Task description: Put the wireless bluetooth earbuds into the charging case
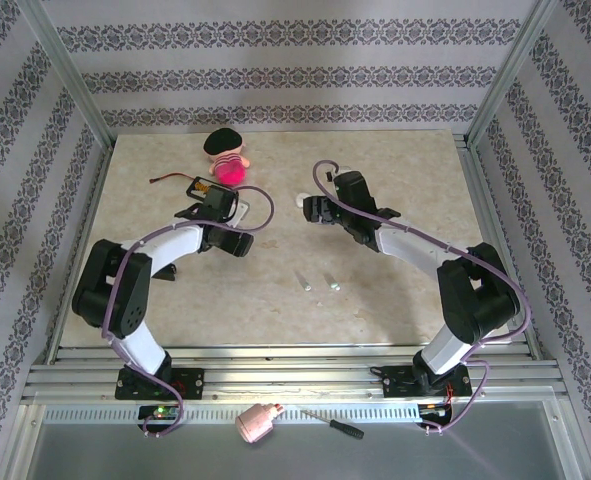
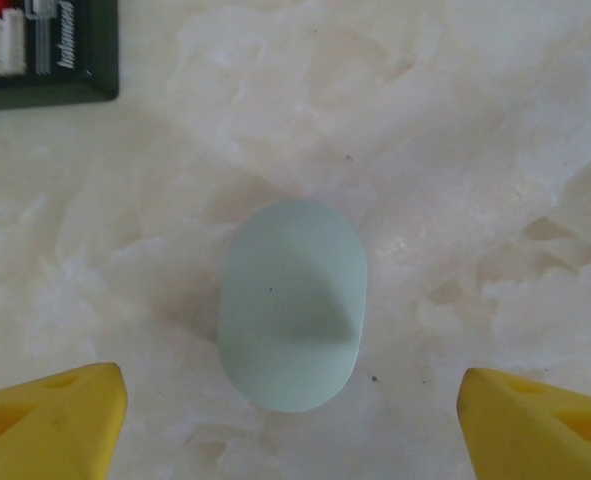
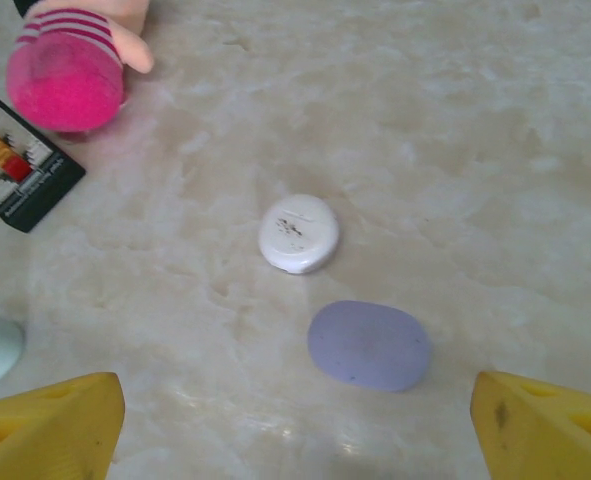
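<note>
overhead, two pale earbuds (image 1: 302, 281) lie loose on the bare table (image 1: 225, 310) between the arms, well apart from every edge. left gripper (image 2: 290, 395) hangs spread wide around a pale green case (image 2: 292, 305), fingers clear of it. right gripper (image 3: 295, 400) is spread too, lilac case (image 3: 368, 345) just ahead.

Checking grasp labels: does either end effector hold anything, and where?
Nothing is held: left end effector open over green case; right end effector open by lilac case.
</note>
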Motion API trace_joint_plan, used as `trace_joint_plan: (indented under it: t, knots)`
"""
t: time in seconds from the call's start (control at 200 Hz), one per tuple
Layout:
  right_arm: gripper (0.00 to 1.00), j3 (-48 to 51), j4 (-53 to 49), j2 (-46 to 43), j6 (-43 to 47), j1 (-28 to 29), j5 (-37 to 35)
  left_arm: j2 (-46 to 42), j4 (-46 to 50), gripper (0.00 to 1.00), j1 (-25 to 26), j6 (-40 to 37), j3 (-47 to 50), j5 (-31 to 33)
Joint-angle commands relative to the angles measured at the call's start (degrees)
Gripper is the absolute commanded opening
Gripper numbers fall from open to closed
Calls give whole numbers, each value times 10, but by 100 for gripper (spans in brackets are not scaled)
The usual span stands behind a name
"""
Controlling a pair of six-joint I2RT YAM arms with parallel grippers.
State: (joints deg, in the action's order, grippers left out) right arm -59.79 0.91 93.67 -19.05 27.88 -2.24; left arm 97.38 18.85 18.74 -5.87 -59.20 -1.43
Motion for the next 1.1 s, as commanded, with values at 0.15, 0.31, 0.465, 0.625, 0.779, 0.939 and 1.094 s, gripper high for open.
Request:
trace_joint_plan:
  t: [0.15, 0.31, 0.465, 0.625, 0.779, 0.939, 1.094]
  knots:
    - [89, 11, -9, -16, 16, 0, -24, 48, 46, 75, -5, 19, -44, 5]
    - [89, 14, -9, -19, 15, 0, -26, 64, 54, 64, -9, 18, -54, 11]
    - [89, 18, -10, -24, 9, 0, -23, 73, 59, 55, -9, 14, -60, 8]
    - [88, 20, -15, -41, -3, 0, -15, 73, 61, 41, -9, 11, -60, 6]
    - [88, 25, -31, -73, -26, -3, 14, 63, 54, 38, -10, 3, -57, -18]
    - [87, 35, -47, -101, -99, -33, 126, 35, 22, 38, -7, -28, -43, -70]
    - [84, 59, -8, -103, -200, -77, 309, -24, -55, 35, 0, -73, 1, -149]
